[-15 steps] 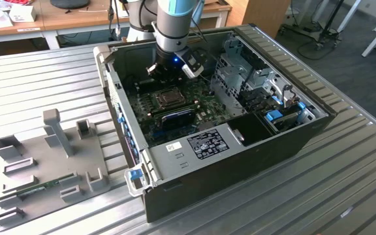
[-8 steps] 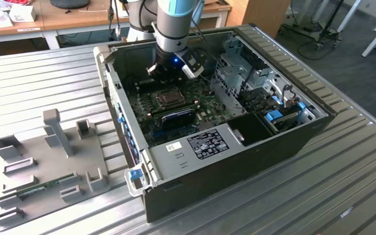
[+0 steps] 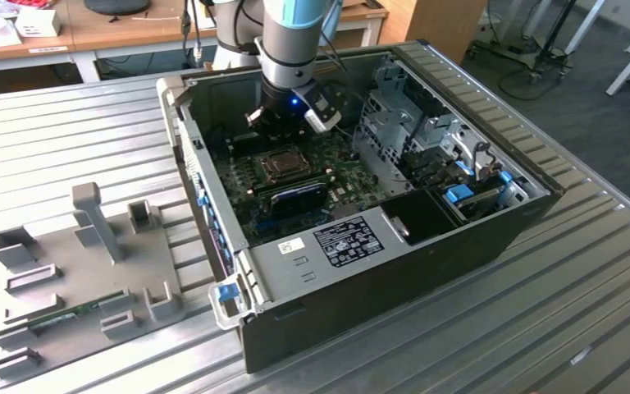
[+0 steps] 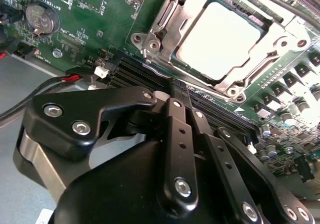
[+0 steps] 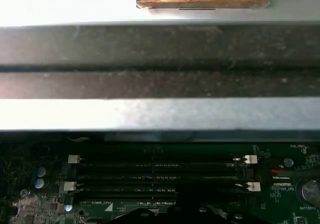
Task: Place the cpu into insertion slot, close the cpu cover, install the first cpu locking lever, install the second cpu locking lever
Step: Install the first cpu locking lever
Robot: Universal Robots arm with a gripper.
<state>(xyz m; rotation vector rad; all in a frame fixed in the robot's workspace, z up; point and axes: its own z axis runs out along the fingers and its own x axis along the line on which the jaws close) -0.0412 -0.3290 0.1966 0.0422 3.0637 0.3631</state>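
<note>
The black two-finger gripper [image 4: 176,86] on the arm hangs inside the open dark computer case [image 3: 479,238]. It is low over the green circuit board [image 4: 90,13], near the board's edge by the case's far wall. Its fingers [image 4: 175,119] lie pressed side by side, with no gap showing and nothing between them.

The cpu [image 4: 220,38], a flat square chip with a dull silvery top, sits seated in the insertion slot [image 3: 282,164], the silver-rimmed square socket at mid-board. The cpu cover [image 4: 165,21], a thin shiny metal frame with a square window, lies flat down around the chip.

From the fingertips the socket lies ahead, just past the long black memory slots [image 4: 132,68]. These run crosswise between the two, parallel to the socket's nearest edge.

By my reading the chip and cover steps are done. Whether either locking lever is latched I cannot tell.
</note>
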